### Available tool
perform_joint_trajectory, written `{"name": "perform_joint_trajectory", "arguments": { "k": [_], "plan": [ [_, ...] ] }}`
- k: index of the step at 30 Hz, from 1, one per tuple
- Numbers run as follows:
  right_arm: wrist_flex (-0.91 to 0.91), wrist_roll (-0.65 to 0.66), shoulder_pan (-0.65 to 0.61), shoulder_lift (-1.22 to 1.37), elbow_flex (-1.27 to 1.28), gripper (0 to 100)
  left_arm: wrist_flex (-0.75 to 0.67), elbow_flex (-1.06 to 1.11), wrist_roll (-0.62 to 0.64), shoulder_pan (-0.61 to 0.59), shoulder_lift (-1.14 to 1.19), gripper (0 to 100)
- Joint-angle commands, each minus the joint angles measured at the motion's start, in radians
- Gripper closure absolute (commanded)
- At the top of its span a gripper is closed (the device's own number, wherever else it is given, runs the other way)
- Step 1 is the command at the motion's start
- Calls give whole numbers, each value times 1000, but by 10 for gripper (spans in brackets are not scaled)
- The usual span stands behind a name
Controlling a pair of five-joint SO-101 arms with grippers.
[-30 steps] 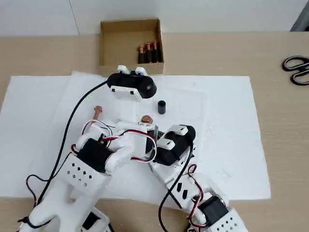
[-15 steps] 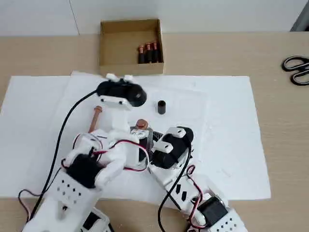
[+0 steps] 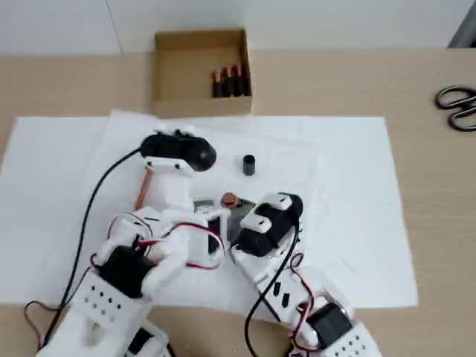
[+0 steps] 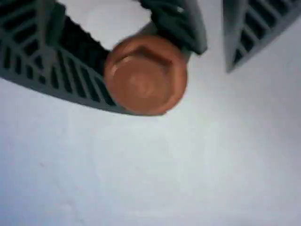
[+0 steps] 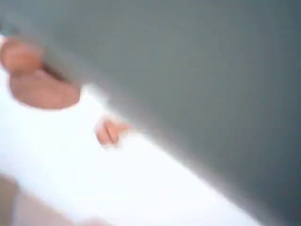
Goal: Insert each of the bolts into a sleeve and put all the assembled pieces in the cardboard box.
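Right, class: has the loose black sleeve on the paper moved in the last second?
No. The sleeve stands on the same spot, just as far from the near right corner of the box as before.

Three sleeved bolts [image 3: 229, 80] are sitting side by side in the box [image 3: 182, 71]. A copper bolt [image 3: 228, 200] is pointing head-up; a second bolt [image 3: 142, 190] is lying flat; a black sleeve [image 3: 248, 164] is standing apart.
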Motion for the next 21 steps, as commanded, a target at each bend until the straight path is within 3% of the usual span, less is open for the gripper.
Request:
{"name": "perform_joint_trajectory", "arguments": {
  "k": [1,5,9,19,21],
  "plan": [
    [-22,-5,2,-10,3,995,2,-10,6,-6,-12,755],
    [-22,-5,2,-8,5,995,9,-24,6,-8,-14,754],
    [-22,-5,5,-2,5,995,140,-162,5,-61,-14,754],
    [-19,-3,157,1,-28,995,476,-367,-3,-549,-12,754],
    [-18,2,177,4,-61,995,500,-374,-68,-612,-12,754]
  ]
}}
